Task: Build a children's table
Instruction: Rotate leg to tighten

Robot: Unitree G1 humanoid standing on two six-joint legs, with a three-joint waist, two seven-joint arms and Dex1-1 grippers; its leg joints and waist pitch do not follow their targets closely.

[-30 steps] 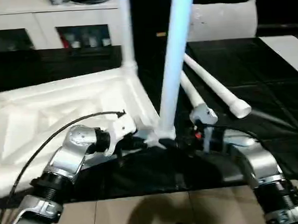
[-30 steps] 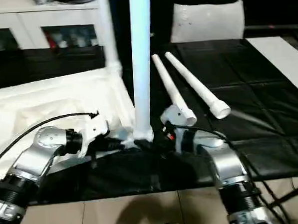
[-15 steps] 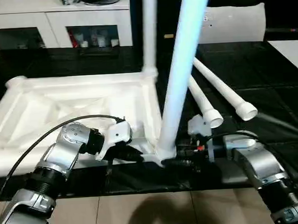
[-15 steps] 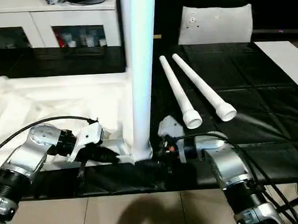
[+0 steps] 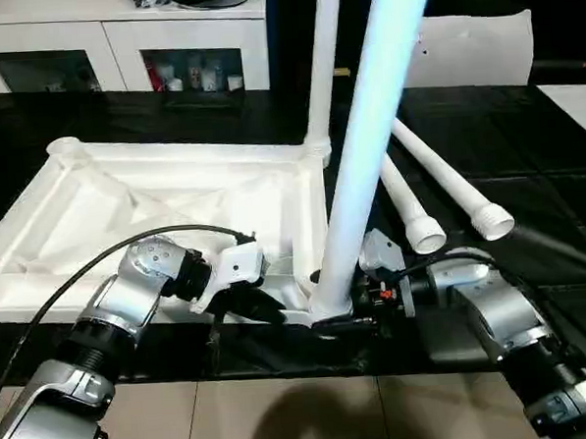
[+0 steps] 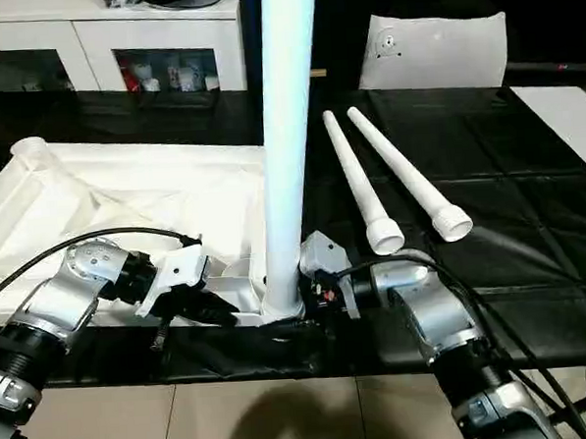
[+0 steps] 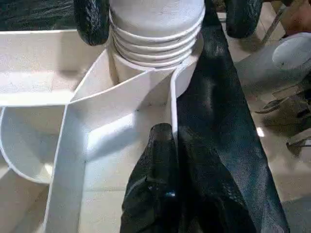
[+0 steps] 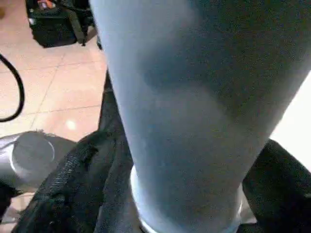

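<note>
The white tabletop (image 5: 154,202) lies ribbed side up on the black mat. One leg (image 5: 322,70) stands in its far right corner socket. Another leg (image 5: 364,167) stands in the near right socket, its threaded base (image 7: 155,34) seated there. Two loose legs (image 6: 355,182) (image 6: 409,179) lie on the mat to the right. My left gripper (image 7: 163,141) is shut on the tabletop's near rim, just beside that socket. My right gripper (image 8: 184,194) is open, its fingers (image 7: 92,19) straddling the near leg's base, with a gap on one side.
A white cabinet (image 5: 117,47) with open shelves runs along the back. A white flat bag (image 6: 432,50) stands at the back right, and a white sheet (image 6: 563,117) lies at the right edge. Tiled floor (image 5: 284,417) borders the mat's near edge. A black cable (image 5: 109,264) arcs over my left forearm.
The camera has shifted, so more of the tabletop shows. Both grippers stay at the near right corner and the near leg stays upright there.
</note>
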